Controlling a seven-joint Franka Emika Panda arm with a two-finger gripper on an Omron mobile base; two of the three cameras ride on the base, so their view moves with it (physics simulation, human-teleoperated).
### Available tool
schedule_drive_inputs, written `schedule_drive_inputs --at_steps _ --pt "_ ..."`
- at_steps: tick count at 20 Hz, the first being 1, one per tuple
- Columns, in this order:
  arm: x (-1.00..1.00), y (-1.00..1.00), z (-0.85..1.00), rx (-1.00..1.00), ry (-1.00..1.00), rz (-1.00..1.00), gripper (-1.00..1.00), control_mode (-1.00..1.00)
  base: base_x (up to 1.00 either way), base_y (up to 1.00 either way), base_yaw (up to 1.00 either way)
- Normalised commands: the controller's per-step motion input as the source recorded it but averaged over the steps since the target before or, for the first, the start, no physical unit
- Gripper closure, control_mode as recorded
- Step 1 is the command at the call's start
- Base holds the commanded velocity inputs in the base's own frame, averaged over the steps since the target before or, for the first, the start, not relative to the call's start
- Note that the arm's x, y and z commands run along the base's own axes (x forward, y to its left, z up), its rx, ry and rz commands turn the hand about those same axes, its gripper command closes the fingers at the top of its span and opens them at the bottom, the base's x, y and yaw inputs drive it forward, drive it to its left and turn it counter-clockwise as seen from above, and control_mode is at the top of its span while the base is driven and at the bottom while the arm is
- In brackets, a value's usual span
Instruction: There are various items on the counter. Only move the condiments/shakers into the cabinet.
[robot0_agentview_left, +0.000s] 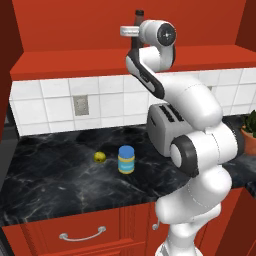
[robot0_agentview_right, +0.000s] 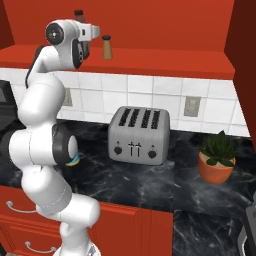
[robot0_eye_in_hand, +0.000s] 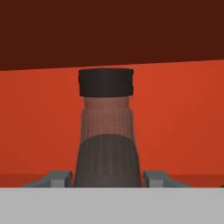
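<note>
Red cabinet (robot0_agentview_right: 150, 60) up top, and the arm's reached all the way into its recess. Hand cam is basically staring at the bottle (robot0_eye_in_hand: 106, 131): dark cap, ribbed brownish neck, darker body below, sitting upright right between the two finger tips. The pincer (robot0_eye_in_hand: 106, 179) is pinching the bottle, one tip on each side of the body, jaws only partly apart. You can spot the bottle's dark cap poking up just behind the wrist in the left base view (robot0_agentview_left: 139, 13) and the right one (robot0_agentview_right: 78, 13) too.

Shaker (robot0_agentview_right: 107, 47) is on the cabinet shelf floor, upright, just beside the hand on its right as seen from the right base cam. Tan body, dark top, not touching anything.

Down on the black marble counter (robot0_agentview_left: 60, 185), the jar (robot0_agentview_left: 126, 159) with the blue cap stands near the middle, and the little yellow fruit (robot0_agentview_left: 99, 157) sits just beside it to the left, apart from it. Silver toaster (robot0_agentview_right: 139, 135) is back against the tiled wall, and a potted plant (robot0_agentview_right: 217, 159) in an orange pot is further right.
</note>
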Motion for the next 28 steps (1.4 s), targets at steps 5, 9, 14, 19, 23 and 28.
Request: schedule_drive_inputs --at_steps 5,9,14,19,23,28 --pt "0.0 0.0 -0.43 0.0 0.0 0.0 1.0 -1.0 0.0 0.0 0.0" --pt "0.0 0.0 -0.09 0.01 0.01 0.0 1.0 -1.0 0.0 0.0 0.0" --pt "0.01 0.0 0.0 0.0 0.01 0.0 -1.0 -1.0 0.0 0.0 0.0" --pt "-0.33 0.04 0.0 0.0 -0.01 0.0 -1.0 -1.0 0.0 0.0 0.0" --pt "-0.92 0.08 0.0 0.0 -0.08 0.0 -1.0 -1.0 0.0 0.0 0.0" --pt "-1.0 0.04 -0.01 0.0 -0.05 0.0 -1.0 -1.0 0.0 0.0 0.0"
